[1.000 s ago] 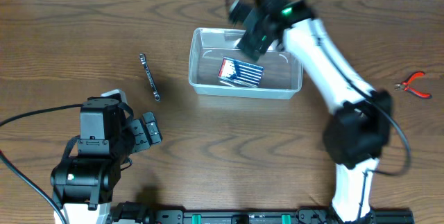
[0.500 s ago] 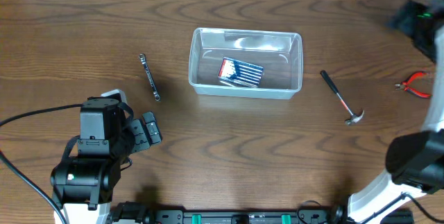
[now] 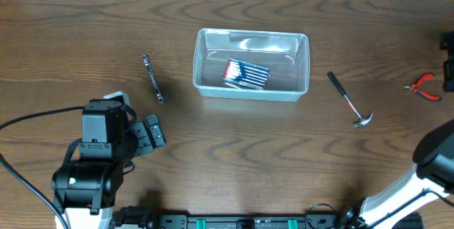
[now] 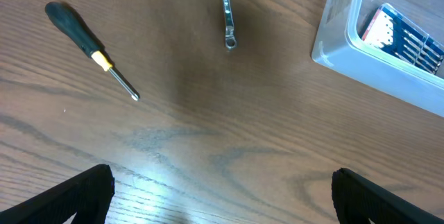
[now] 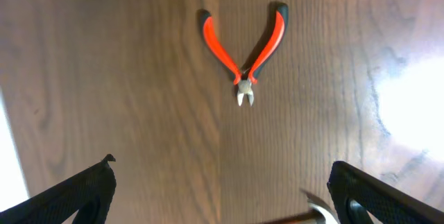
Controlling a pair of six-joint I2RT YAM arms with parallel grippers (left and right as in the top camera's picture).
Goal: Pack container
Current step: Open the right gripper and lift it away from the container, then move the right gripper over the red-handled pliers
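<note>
- The container (image 3: 250, 95) is seen at the upper centre of the overhead view, on the wooden table (image 3: 85, 30). A striped blue, red and white packet (image 3: 247, 74) lies inside it.
- A wrench (image 3: 152, 79) lies to its left, apart from it. A hammer (image 3: 349, 100) lies to its right, and red-handled pliers (image 3: 422, 86) lie near the right edge.
- The left gripper (image 4: 222, 196) is held spread wide, with nothing between the jaws. A screwdriver (image 4: 90, 47) is seen at the upper left of its wrist view.
- The right gripper (image 5: 220, 182) is likewise spread wide and empty, with the pliers at the upper centre of its wrist view.
</note>
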